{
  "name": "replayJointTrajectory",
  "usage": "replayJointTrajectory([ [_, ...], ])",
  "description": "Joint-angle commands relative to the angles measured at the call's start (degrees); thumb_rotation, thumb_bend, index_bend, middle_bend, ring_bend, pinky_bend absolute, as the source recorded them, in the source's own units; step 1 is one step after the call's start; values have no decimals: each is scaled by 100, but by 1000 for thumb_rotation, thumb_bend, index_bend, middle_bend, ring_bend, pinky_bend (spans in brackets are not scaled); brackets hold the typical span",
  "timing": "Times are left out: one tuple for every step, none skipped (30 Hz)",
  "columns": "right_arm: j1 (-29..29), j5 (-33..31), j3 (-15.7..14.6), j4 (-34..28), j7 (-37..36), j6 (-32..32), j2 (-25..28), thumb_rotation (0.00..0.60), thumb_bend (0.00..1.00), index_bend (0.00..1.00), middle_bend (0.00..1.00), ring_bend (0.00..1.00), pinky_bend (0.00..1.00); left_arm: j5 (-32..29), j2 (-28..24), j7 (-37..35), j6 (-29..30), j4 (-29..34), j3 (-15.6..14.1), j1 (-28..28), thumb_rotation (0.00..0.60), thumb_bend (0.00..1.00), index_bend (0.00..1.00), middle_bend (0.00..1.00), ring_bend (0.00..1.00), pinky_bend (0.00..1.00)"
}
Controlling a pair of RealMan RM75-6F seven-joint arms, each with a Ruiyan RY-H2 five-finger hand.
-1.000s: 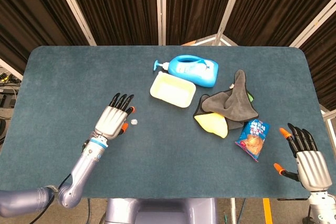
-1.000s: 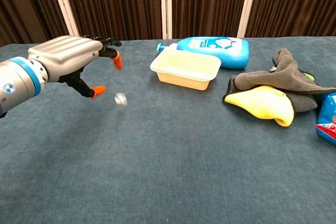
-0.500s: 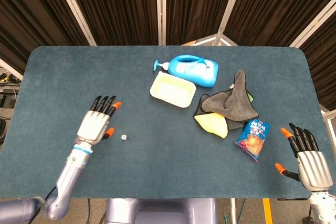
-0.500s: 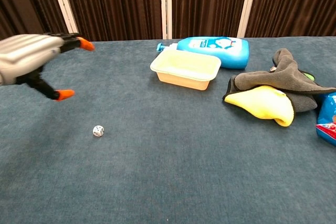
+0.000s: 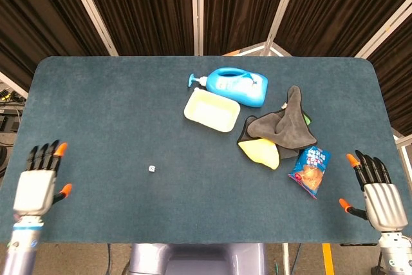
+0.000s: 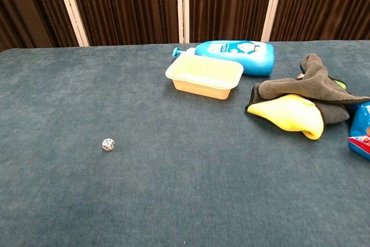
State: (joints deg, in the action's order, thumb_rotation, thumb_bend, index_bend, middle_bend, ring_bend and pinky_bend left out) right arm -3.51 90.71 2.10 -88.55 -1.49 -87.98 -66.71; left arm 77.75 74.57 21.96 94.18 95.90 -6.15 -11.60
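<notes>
Two hands: both sit at the table's (image 5: 96, 94) near edge, one at each corner, holding nothing.
Left hand (image 5: 37, 186): at the near left corner, fingers straight and apart, palm down.
Right hand (image 5: 375, 196): at the near right corner, fingers spread; not seen in the chest view.
Die (image 5: 152, 169): small and white, alone on the cloth left of the middle, well apart from the left hand and nearer the near edge than the far one.
Tray (image 5: 210, 110): cream, past the middle toward the far edge, touching the blue bottle (image 5: 235, 86).
Cloths (image 5: 278, 127): grey over yellow, right of the tray.
Snack bag (image 5: 309, 170): near the right hand, not touching it.
</notes>
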Motion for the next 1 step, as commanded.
replayJointTrajectory([
  [6, 40, -5, -27, 23, -38, 4, 600, 60, 57, 0, 0, 0, 99, -179, -215, 130, -50, -99, 200, 600, 213, 0, 0, 0, 0],
])
